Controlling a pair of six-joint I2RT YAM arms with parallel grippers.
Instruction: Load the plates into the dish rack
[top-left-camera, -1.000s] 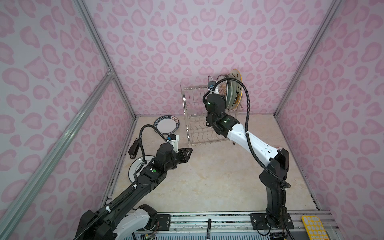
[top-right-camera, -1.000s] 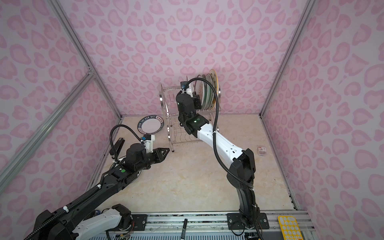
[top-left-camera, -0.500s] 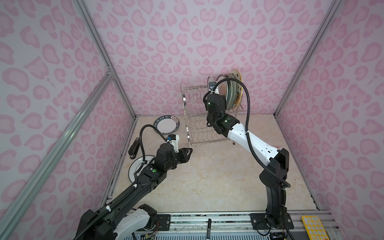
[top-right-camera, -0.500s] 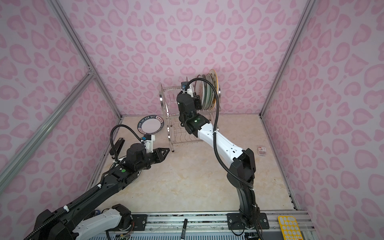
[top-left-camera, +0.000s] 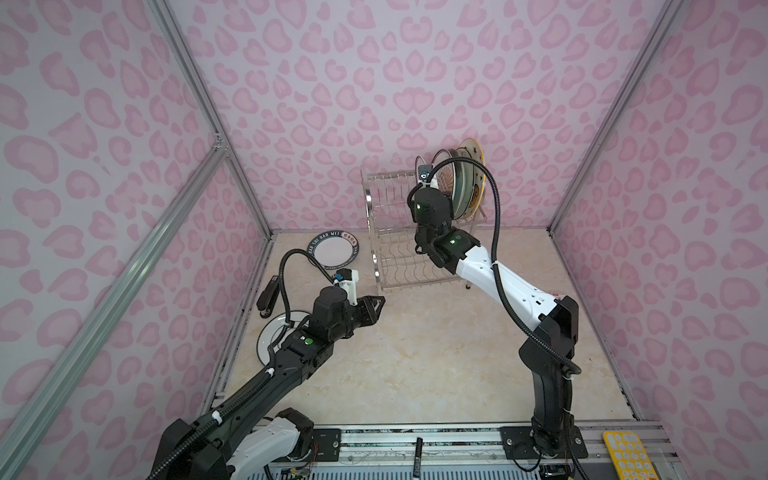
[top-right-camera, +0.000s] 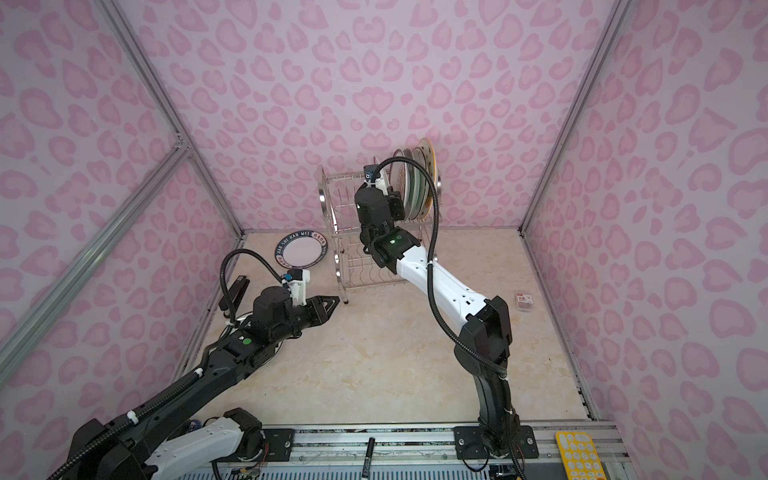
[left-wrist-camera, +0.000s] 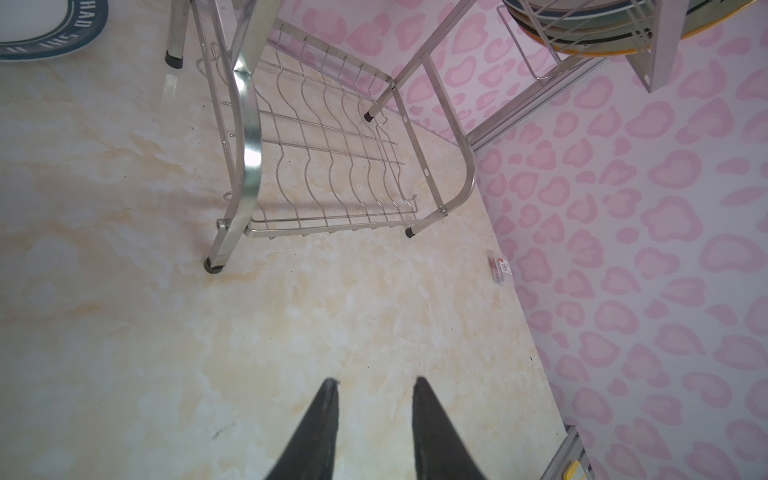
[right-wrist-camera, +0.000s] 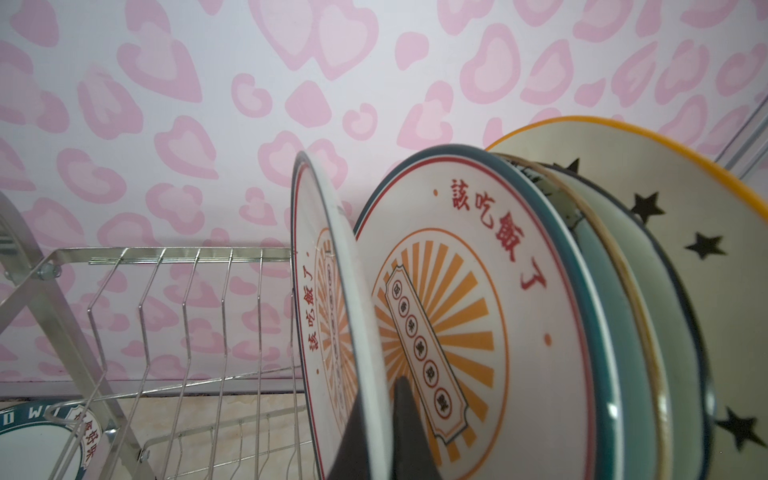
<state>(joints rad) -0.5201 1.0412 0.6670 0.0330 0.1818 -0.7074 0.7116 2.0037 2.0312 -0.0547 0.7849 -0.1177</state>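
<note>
The dish rack (top-left-camera: 368, 195) (top-right-camera: 328, 208) (left-wrist-camera: 249, 145) (right-wrist-camera: 166, 251) stands at the back wall. Several plates (top-left-camera: 467, 183) (top-right-camera: 415, 183) lean upright at the right end of its upper tier. My right gripper (right-wrist-camera: 380, 399) is shut on the rim of an orange-sunburst plate (right-wrist-camera: 328, 232), held edge-on just left of a second sunburst plate (right-wrist-camera: 478, 299). A navy-lettered plate (top-left-camera: 332, 253) (top-right-camera: 302, 253) (left-wrist-camera: 41, 29) lies flat left of the rack. A black-ringed white plate (top-left-camera: 274, 332) lies partly under my left arm. My left gripper (top-left-camera: 376, 301) (top-right-camera: 332, 301) (left-wrist-camera: 376, 380) hovers open and empty near the rack's front left foot.
A black stapler-like object (top-left-camera: 268, 291) (top-right-camera: 235, 291) lies by the left wall. A small red-and-white box (top-right-camera: 523, 300) (left-wrist-camera: 498, 270) sits at the right of the table. On the front rail are a yellow keypad (top-left-camera: 625, 455) and a marker (top-left-camera: 417, 451). Pink walls close three sides.
</note>
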